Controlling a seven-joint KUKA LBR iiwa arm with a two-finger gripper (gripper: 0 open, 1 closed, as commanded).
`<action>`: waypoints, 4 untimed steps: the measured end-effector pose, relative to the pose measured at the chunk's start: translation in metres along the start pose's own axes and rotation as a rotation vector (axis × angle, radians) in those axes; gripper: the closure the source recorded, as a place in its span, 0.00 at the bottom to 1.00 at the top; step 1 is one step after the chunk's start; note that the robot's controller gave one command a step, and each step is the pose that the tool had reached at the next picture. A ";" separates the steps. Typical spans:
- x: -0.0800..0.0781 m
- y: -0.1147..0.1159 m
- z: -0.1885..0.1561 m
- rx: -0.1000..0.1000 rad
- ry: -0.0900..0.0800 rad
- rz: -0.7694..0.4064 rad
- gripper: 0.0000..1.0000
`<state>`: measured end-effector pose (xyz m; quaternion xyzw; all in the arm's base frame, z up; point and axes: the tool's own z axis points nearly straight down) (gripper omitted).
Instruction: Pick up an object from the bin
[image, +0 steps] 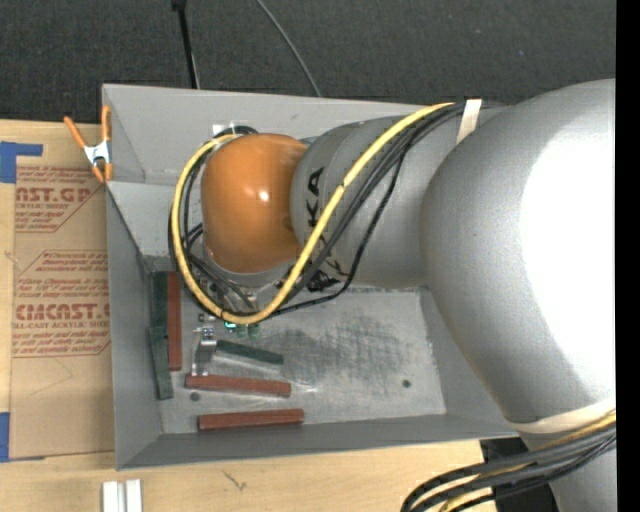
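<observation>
My gripper (206, 350) reaches down at the bin's left side, under the arm's orange cover. It hangs just above the left end of a dark green flat bar (252, 353) lying on the floor. A red-brown bar (238, 384) lies directly in front of it, almost touching its tip. A second red-brown bar (250, 420) lies nearer the front wall. Nothing can be made out held in the gripper.
A dark green bar (159, 345) and a red-brown bar (174, 322) lie lengthwise along the left wall. The arm's bulk covers the back and right of the bin. Bare floor shows to the right of the bars.
</observation>
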<state>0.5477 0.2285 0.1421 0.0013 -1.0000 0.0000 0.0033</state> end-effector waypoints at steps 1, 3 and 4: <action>-0.002 -0.001 -0.004 -0.002 -0.007 0.002 0.00; 0.041 -0.041 0.070 -0.002 -0.003 -0.134 1.00; 0.038 -0.055 -0.093 -0.001 -0.012 -0.150 1.00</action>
